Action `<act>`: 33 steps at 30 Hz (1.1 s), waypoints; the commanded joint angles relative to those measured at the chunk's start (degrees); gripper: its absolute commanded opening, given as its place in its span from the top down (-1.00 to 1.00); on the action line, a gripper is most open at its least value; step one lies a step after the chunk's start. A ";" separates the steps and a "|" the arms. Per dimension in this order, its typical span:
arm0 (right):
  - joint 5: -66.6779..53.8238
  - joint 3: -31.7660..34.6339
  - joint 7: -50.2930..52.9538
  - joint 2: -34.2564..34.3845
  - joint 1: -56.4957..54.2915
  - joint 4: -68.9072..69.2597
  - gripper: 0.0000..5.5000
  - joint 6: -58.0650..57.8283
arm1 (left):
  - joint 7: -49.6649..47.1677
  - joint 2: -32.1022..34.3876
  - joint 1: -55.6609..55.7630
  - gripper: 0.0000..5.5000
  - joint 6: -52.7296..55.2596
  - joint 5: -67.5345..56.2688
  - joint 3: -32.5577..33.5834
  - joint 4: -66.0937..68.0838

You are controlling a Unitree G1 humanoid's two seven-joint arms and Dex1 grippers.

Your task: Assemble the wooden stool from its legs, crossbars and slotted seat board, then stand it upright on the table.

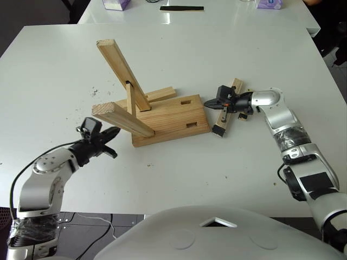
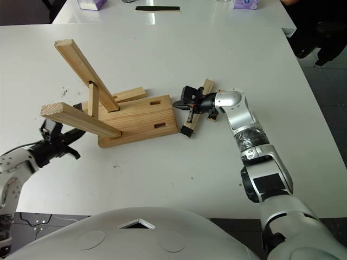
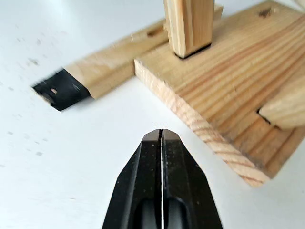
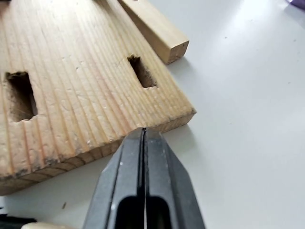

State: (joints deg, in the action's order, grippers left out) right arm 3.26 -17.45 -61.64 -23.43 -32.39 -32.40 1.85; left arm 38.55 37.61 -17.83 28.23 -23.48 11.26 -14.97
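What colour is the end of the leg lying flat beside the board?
Black: the leg is pale wood with a black end. The left wrist view shows it best.

no readable text, labels, numbers or signs anywhere

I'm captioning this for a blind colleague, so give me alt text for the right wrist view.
The right arm's black tool, shut, points at the edge of the wooden seat board lying flat on the white table. The board has two empty rectangular slots, and a wooden bar lies beyond it.
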 commanded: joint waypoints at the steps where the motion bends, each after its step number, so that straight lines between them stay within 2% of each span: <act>1: -0.04 -1.84 -2.88 0.58 0.22 0.66 0.99 -0.89 | 0.47 -2.75 1.23 1.00 -0.49 1.01 -4.73 0.67; 11: -6.54 -1.08 -12.08 -4.52 7.40 16.13 0.99 -7.21 | 2.50 -5.52 11.99 1.00 -5.43 5.41 -9.01 11.88; 17: -9.30 0.44 -13.71 -7.97 11.64 26.19 0.99 -10.89 | 4.65 -6.19 21.01 1.00 -10.23 8.17 -10.66 22.88; 20: -10.60 2.71 -11.55 -8.75 10.83 27.72 0.99 -11.50 | 3.38 -5.46 22.57 1.00 -11.75 8.82 -8.78 25.65; 24: -11.58 5.12 -7.71 -6.22 4.96 23.78 0.99 -11.76 | 1.88 -2.44 20.29 1.00 -11.11 6.59 -1.63 23.68; 27: -8.54 3.98 -3.49 -3.23 0.39 15.72 0.99 -7.93 | 2.24 0.18 17.77 1.00 -10.06 6.59 1.50 22.28; 29: -3.85 1.85 1.07 -1.29 -3.50 6.26 0.99 -2.97 | 4.10 1.54 13.76 1.00 -8.87 6.40 1.39 18.90; 33: 0.97 -0.65 4.46 1.89 -8.72 -8.48 0.99 3.50 | 8.81 2.02 1.72 1.00 -4.16 2.08 -0.94 3.22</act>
State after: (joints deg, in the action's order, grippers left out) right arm 1.66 -16.64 -58.26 -22.92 -37.77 -34.12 2.01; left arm 45.01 38.86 -10.03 21.09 -19.01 12.20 -2.96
